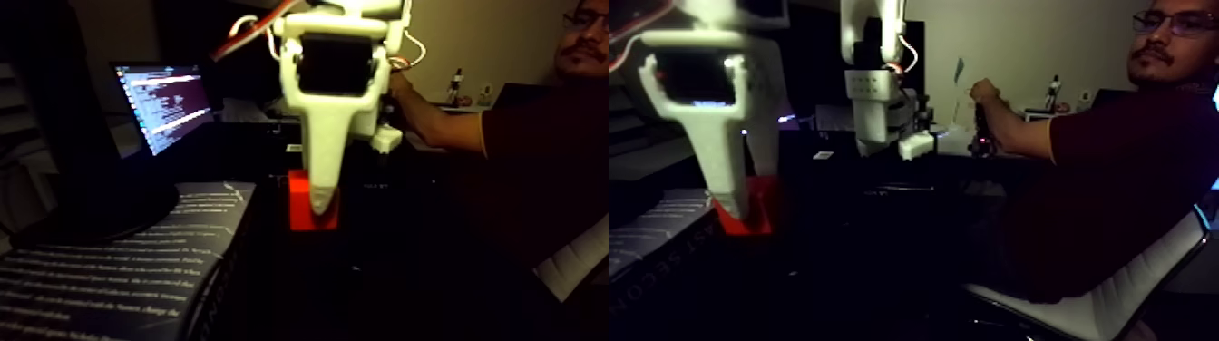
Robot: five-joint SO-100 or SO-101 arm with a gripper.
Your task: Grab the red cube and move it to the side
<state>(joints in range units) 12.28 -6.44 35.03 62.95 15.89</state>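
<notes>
The picture holds two side-by-side halves of a dim desk. The red cube (297,214) is held above the dark tabletop near the middle of the left half, and it appears again in the right half as the red cube (767,214). My white gripper (319,207) comes down from above. Its broad front finger (323,172) covers the cube's middle, with red showing on both sides. In the right half, a second finger stands behind the cube, so the jaws sit closed around it.
A dark book with white print (109,272) lies at the front left, with a lit laptop screen (163,104) behind it. A seated person reaches an arm (435,125) toward a second white arm (875,100) at the back. A white chair (1116,295) is at the right.
</notes>
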